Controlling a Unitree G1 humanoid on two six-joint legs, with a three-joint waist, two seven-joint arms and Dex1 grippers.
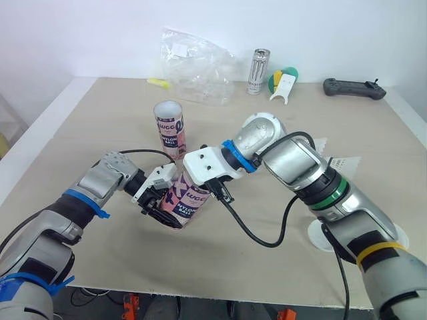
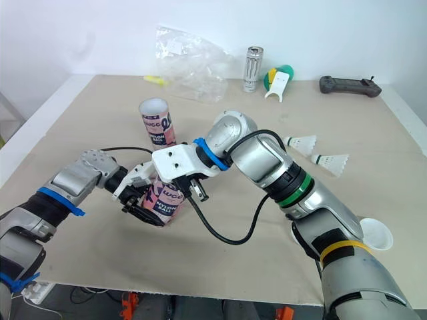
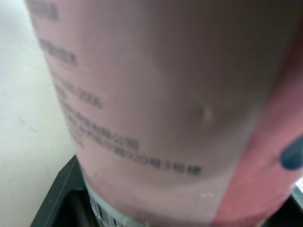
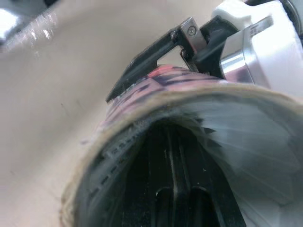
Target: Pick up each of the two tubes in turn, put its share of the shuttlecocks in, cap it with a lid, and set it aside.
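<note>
The pink tube (image 1: 191, 200) is held tilted over the front part of the table (image 1: 100, 120). Its open mouth is turned up toward the right gripper (image 4: 182, 201), which reaches inside it. White feathers (image 4: 246, 142) of a shuttlecock lie against the inner wall. Whether this gripper grasps anything cannot be told. The left gripper (image 1: 162, 213) is clamped on the tube's lower end. The second tube (image 1: 169, 125) stands upright just behind. Two shuttlecocks (image 2: 303, 142) lie on the table to the right, and a white lid (image 2: 375, 235) waits near the front edge.

The hold is low on a tilted tube, so a push from inside could probably turn it or make it slip. The feathers may catch on the rim and bend. The black cable (image 1: 253, 233) hanging under the right wrist could hook the tube.

The standing tube reads "NYLON BALL". The held one shows big letters like "UCC", but this is not sure. Its fine print in the left wrist view is unreadable. The can (image 1: 257, 70) at the back carries a claw-like mark.
</note>
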